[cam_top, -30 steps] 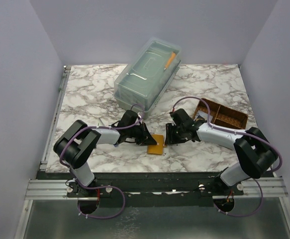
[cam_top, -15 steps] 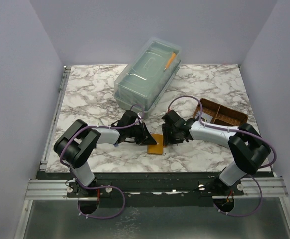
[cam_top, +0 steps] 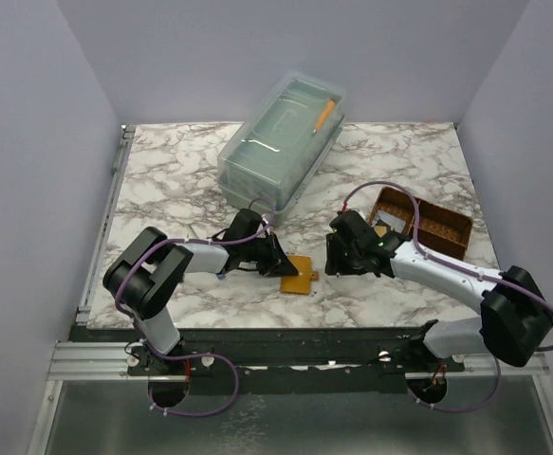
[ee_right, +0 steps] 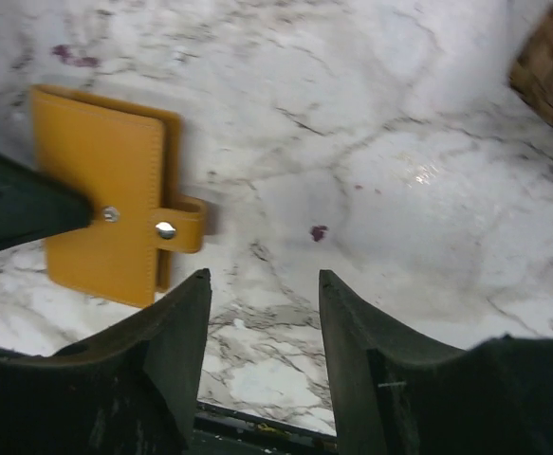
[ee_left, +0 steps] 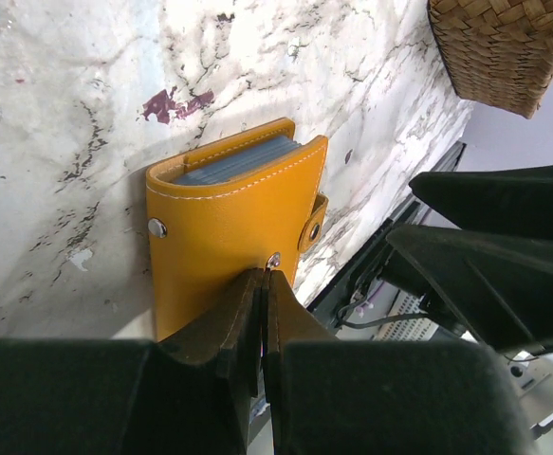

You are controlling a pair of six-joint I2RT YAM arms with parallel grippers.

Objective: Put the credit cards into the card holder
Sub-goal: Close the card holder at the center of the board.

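Note:
The card holder (cam_top: 298,275) is an orange-tan wallet lying folded shut on the marble near the front edge, its snap tab (ee_right: 176,229) pointing right. In the left wrist view, grey-blue edges of the plastic sleeves (ee_left: 241,160) show inside the card holder (ee_left: 229,223). My left gripper (cam_top: 282,266) is shut, its tips (ee_left: 265,276) resting on the wallet's cover beside a small stud. My right gripper (cam_top: 330,263) hovers just right of the card holder (ee_right: 101,190). It (ee_right: 262,277) is open, with nothing between its fingers.
A clear lidded plastic box (cam_top: 281,142) with an orange pen (cam_top: 324,113) on top stands at the back. A brown woven divided tray (cam_top: 428,220) sits at the right, behind the right arm. The table's front edge and metal rail (cam_top: 295,355) lie close below the wallet.
The right gripper swung left toward the wallet, then drew back right, its elbow swinging out to the right. Its jaws opened slightly. The left gripper and wallet have not moved.

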